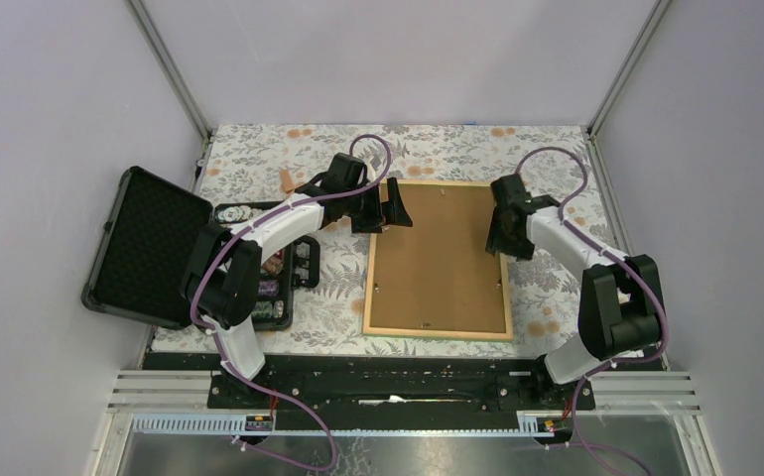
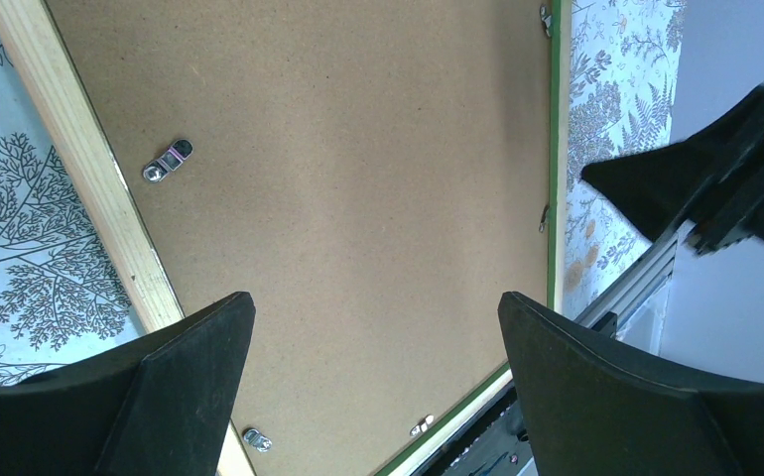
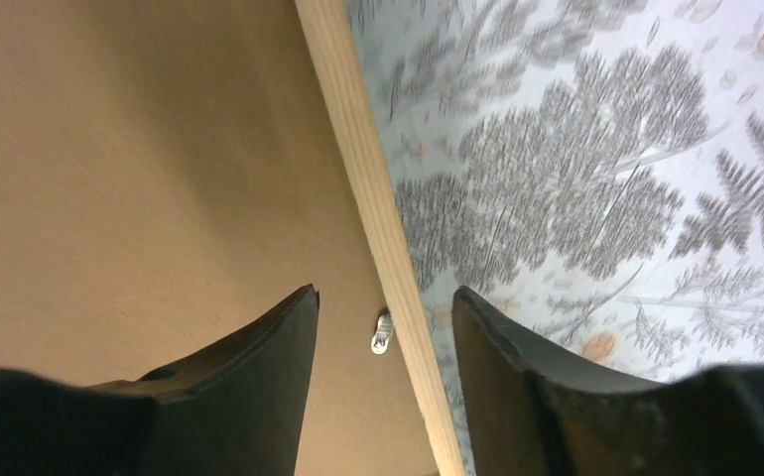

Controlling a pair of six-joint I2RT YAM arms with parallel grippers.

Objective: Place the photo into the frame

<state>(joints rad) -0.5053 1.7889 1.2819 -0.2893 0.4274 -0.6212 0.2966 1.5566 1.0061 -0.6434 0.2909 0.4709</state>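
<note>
Right claw (image 3: 383, 297) half-spread astride the right wooden rail of the frame (image 3: 358, 149), one finger over the brown backing board (image 3: 140, 149), the other over the flowered counter (image 3: 606, 149). Left claw (image 2: 378, 302) gaping wide above the far-left corner, gripping nothing. Face down mid-counter, that frame, apart from the black case (image 1: 150, 248) on the left, cloth showing along both long sides.
</note>
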